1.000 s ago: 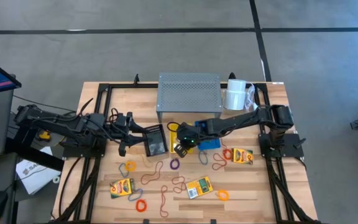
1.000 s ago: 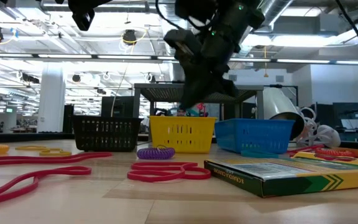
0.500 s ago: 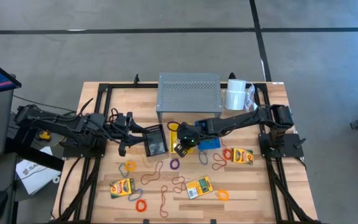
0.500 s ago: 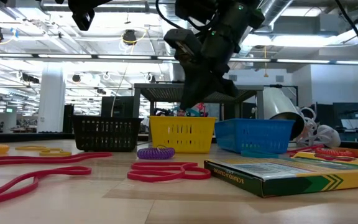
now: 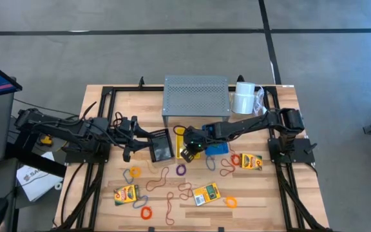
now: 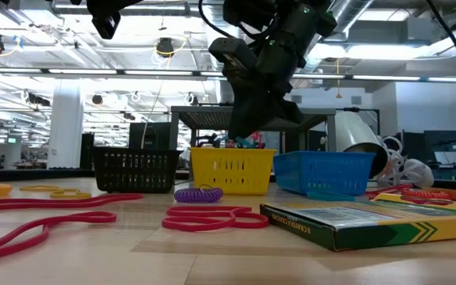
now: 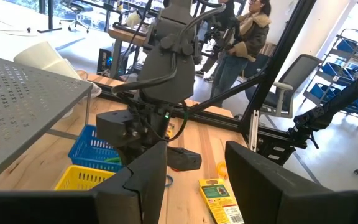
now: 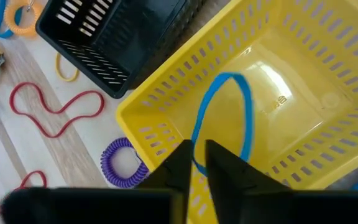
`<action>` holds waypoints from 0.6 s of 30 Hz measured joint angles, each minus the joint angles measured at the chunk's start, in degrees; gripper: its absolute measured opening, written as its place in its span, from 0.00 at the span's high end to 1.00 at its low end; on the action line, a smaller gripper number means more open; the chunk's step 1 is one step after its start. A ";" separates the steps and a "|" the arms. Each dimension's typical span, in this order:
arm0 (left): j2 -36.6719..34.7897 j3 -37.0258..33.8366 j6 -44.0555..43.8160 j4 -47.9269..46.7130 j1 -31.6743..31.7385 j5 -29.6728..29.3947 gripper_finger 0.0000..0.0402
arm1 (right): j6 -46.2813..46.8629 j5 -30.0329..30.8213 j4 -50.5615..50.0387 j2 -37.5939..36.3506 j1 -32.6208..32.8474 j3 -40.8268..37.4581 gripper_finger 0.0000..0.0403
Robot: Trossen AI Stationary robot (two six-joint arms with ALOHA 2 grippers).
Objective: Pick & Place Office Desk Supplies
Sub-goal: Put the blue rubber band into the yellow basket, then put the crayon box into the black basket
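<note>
Dangling blue rubber-band loop (image 8: 225, 118), thin, oval, over yellow basket (image 8: 303, 74).

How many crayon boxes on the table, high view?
3: one crayon box front-left, one front-centre, one at the right by the right arm's base. More could be hidden under the arms.

"Crayola" lettering is legible on the nearest crayon box (image 6: 378, 221).

Pretty even overhead light, soft shadows on the table (image 5: 256, 193). Ceiling lamps (image 6: 165, 47) glare in the low view; nearest rubber bands (image 6: 22, 231) look slightly blurry, maybe.
</note>
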 joint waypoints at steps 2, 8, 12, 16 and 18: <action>0.02 0.00 0.00 0.00 0.00 0.00 0.60 | 0.01 -0.02 0.01 0.00 -0.03 0.00 0.78; 0.00 0.00 0.00 0.01 0.00 0.00 0.60 | 0.55 -1.19 -0.09 -0.02 -0.04 0.00 0.56; 0.01 0.00 0.00 0.01 0.00 0.00 0.60 | 1.11 -1.11 -0.81 -0.21 -0.04 0.00 0.49; 0.00 0.00 0.00 0.00 0.00 0.00 0.60 | 1.11 0.98 -4.08 -1.97 -0.04 -0.04 0.49; 0.01 0.00 0.00 0.01 0.00 0.00 0.60 | 1.09 3.14 -5.97 -3.79 0.02 -0.07 0.50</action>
